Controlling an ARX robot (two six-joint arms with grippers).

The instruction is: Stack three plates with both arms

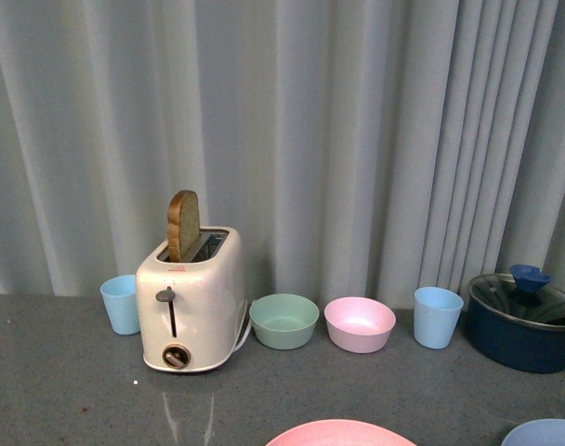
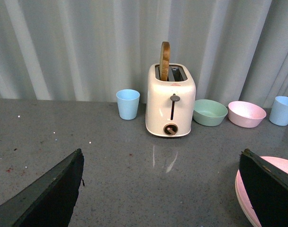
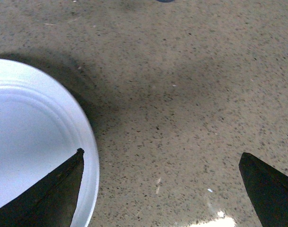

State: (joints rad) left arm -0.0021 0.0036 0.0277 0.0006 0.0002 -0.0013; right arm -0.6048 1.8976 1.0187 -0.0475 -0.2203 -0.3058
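Note:
Two plates show at the near edge of the front view: a pink plate (image 1: pixel 338 433) in the middle and a light blue plate (image 1: pixel 546 433) at the right. Neither arm shows there. In the left wrist view my left gripper (image 2: pixel 160 189) hangs open over bare counter, and its one finger (image 2: pixel 272 189) covers part of the pink plate (image 2: pixel 282 165). My right gripper (image 3: pixel 160 189) is open too, low above the counter. One of its fingers (image 3: pixel 58 194) lies over the rim of the light blue plate (image 3: pixel 30 137), the other over bare counter.
Along the curtain stand a blue cup (image 1: pixel 121 304), a cream toaster (image 1: pixel 188 302) with a toast slice (image 1: pixel 182 225) sticking up, a green bowl (image 1: pixel 283 321), a pink bowl (image 1: pixel 359 324), another blue cup (image 1: pixel 437 317) and a dark blue lidded pot (image 1: pixel 524 321).

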